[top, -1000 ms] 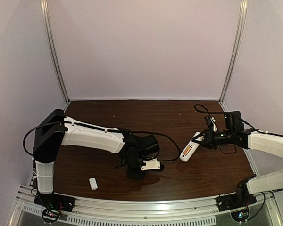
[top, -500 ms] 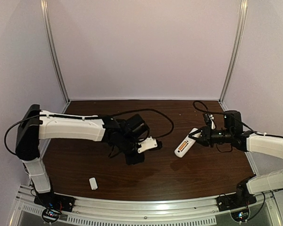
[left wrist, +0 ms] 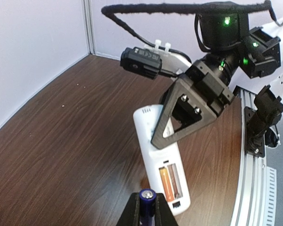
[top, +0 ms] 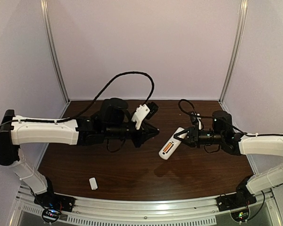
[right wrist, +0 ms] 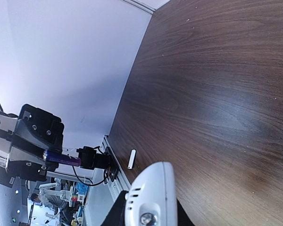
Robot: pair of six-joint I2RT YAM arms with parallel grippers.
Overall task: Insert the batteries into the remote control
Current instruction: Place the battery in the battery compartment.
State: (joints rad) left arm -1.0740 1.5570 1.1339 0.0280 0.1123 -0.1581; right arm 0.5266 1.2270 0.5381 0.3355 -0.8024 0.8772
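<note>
Lightweights, slick and hard: pinching purple battery end-on in closed left gripper, clamping stiff remote aloft over table in right gripper, clear of open bay (orange battery seated), judging both holds sound.

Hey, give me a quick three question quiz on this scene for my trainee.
1. True or false: the right gripper holds the remote control with the orange battery in its compartment.
2. The purple-blue battery is held by: A left gripper; B right gripper; C nothing.
3. Fill in: the small white piece lies on the ____.
Key: 1 true; 2 A; 3 table.
</note>
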